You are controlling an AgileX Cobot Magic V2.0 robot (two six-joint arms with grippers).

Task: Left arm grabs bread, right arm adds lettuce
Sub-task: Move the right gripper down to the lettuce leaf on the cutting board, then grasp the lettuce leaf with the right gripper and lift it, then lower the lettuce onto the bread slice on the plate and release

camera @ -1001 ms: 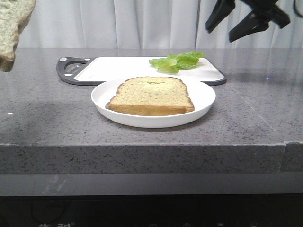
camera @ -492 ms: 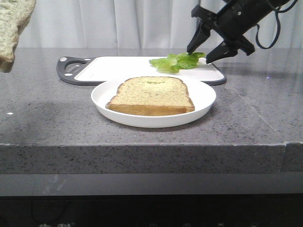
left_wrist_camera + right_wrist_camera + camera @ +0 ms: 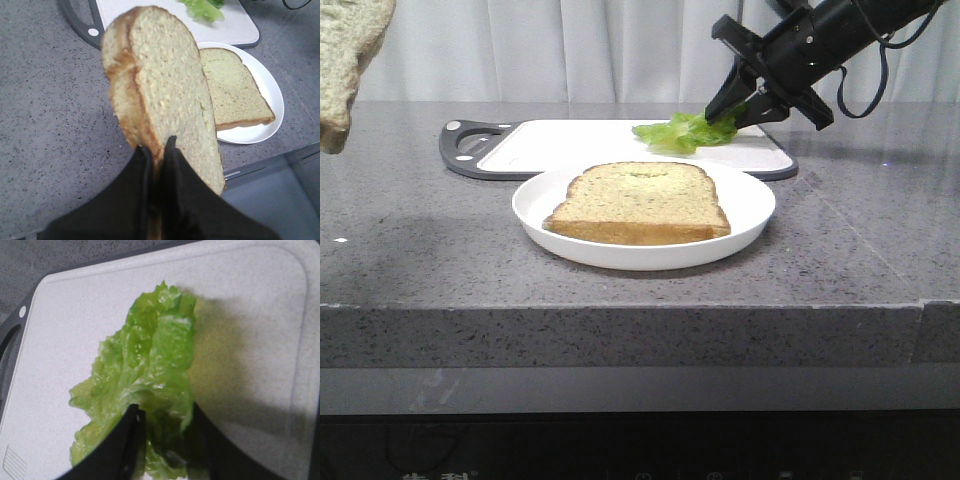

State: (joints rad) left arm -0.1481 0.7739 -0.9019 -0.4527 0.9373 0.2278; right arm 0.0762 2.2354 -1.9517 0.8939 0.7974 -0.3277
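The bright green, ruffled lettuce leaf point(image 3: 685, 131) lies on the white plastic cutting board point(image 3: 570, 146) at the far side of the grey speckled worktop point(image 3: 430, 250), long axis running left to right. The right gripper point(image 3: 732, 113) straddles the leaf's right end, fingers point(image 3: 131, 445) partly closed around it; a firm pinch cannot be confirmed. The leaf's free end points left. The left gripper point(image 3: 156, 167) is clamped on the thick, pale tan bread slice point(image 3: 162, 92), held upright at the left above the worktop. The white round plate point(image 3: 745, 215) sits just near of the board.
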